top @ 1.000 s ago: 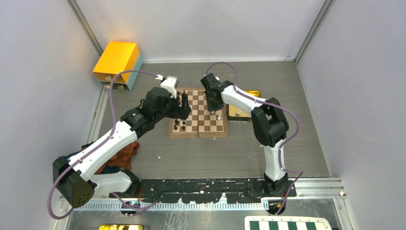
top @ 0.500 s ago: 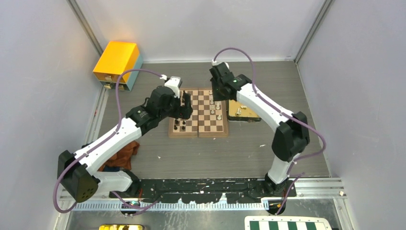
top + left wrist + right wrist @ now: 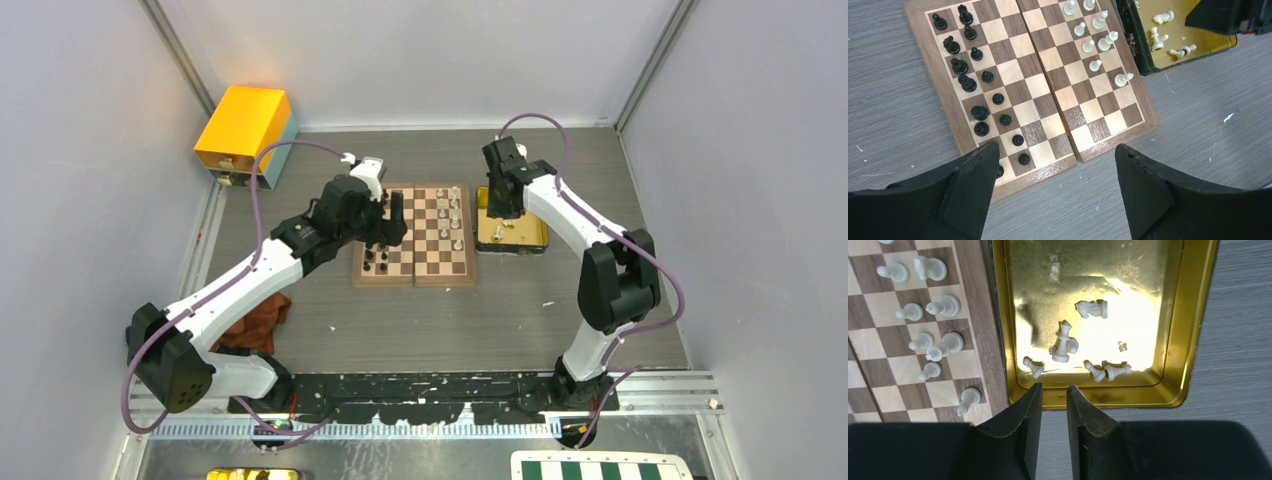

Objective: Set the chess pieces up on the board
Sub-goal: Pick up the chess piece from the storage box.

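Top external: high over the near edge of the table (image 3: pixel 400 325), angled down, far enough to hold the whole surface, the board (image 3: pixel 425 266) and the gold tray (image 3: pixel 520 248). Left wrist: mid-height, looking down past the left gripper (image 3: pixel 1056 152), with most of the board ahead of it. Right wrist: close over the tray, just ahead of the right gripper (image 3: pixel 1054 390); all three views share the tray and the board's tray-side edge.

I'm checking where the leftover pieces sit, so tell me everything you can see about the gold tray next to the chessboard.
The gold tray is a shallow rectangular tin, shiny like metal, with rounded corners and a raised rim, its floor scuffed and glaring. It lies flat on the grey table, close along the board's right frame. A handful of white pieces lie toppled inside.
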### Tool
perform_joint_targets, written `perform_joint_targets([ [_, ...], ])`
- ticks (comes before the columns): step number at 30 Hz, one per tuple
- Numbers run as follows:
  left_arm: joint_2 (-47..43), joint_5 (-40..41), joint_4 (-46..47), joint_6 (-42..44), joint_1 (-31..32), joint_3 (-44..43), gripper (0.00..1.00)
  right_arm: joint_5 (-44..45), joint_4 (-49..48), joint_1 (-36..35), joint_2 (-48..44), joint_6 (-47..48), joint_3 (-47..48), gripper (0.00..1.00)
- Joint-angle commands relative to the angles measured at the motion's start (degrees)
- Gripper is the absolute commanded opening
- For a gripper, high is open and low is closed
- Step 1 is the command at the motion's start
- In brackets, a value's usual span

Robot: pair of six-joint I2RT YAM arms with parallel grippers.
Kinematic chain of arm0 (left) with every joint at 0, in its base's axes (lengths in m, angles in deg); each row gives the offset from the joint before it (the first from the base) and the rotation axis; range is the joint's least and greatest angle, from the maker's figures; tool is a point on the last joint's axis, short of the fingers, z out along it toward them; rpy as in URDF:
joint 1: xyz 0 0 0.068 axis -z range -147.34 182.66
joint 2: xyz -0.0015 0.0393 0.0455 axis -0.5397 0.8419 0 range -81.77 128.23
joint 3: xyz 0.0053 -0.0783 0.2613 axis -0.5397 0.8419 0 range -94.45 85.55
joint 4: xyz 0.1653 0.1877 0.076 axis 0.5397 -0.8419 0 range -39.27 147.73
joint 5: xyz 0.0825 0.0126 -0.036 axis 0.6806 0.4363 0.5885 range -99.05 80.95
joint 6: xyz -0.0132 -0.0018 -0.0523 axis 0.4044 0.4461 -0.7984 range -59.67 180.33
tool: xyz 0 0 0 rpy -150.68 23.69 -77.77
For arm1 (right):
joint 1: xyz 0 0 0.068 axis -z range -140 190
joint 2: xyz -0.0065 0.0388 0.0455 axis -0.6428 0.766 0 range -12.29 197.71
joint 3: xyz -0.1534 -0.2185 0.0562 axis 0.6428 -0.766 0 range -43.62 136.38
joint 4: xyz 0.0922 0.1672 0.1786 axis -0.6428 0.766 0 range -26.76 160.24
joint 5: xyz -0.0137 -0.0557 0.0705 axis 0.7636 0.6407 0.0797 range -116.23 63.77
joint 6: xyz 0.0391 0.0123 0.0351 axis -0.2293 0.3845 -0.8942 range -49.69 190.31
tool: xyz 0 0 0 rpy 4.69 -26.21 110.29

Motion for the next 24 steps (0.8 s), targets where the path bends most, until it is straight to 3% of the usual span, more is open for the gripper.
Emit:
perform_joint_targets([
  [1,-0.43,-0.72,3.62,0.91,-0.68,-1.26,0.86,-1.03,-3.46,0.38,1.21,-1.03,-1.80,0.31],
  [24,1.28,-1.65,4.00,0.38,-1.34,-1.08,0.87,-4.72,-7.72,4.59,8.66,-2.01,-3.42,0.35],
])
